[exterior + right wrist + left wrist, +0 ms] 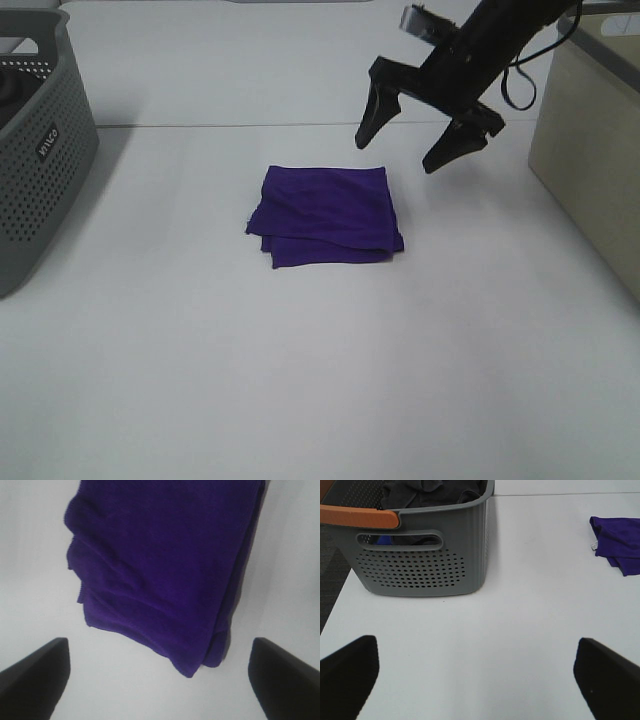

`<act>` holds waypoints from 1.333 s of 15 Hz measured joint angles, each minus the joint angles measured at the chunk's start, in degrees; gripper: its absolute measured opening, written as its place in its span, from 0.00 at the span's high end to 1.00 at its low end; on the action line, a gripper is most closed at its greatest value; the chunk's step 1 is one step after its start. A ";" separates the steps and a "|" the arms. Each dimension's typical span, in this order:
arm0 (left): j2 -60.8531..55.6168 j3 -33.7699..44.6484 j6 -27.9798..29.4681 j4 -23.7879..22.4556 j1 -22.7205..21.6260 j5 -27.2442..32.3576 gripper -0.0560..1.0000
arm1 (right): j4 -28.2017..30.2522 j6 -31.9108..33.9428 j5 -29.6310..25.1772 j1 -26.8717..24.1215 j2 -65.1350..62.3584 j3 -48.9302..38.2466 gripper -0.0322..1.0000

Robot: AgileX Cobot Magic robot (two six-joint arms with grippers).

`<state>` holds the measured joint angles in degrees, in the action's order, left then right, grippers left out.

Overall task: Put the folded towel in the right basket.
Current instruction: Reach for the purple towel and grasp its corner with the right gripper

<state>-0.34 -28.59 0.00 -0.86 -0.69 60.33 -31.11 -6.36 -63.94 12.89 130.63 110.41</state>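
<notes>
A folded purple towel [325, 216] lies flat on the white table near the middle. It also shows in the right wrist view [165, 565] and at the edge of the left wrist view [618, 542]. My right gripper [408, 143] is open and empty, hovering above the table just behind and to the right of the towel. The beige right basket [588, 155] stands at the right edge. My left gripper [477, 672] is open and empty over bare table near the grey basket; it is out of the exterior high view.
A grey perforated basket [35, 150] stands at the far left, holding dark cloth, and also shows in the left wrist view [420, 555]. An orange handle [360, 516] crosses its rim. The white table [320, 380] extends in front of the towel.
</notes>
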 joint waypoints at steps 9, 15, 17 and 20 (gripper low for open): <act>0.00 0.00 0.00 0.00 0.00 0.00 0.01 | 0.06 0.11 4.87 0.00 10.54 2.01 0.09; 0.00 0.00 0.00 0.00 0.00 0.00 0.01 | -0.23 0.52 6.36 0.00 11.46 2.69 0.10; 0.00 0.00 0.00 0.00 0.00 0.00 0.01 | -0.11 1.20 7.28 1.32 12.09 3.04 0.13; 0.00 0.00 0.00 0.00 0.00 0.00 0.01 | -1.32 1.38 11.29 6.47 13.24 3.38 0.21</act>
<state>-0.34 -28.59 0.00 -0.86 -0.69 60.33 -32.43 -4.98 -52.65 19.37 143.87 113.79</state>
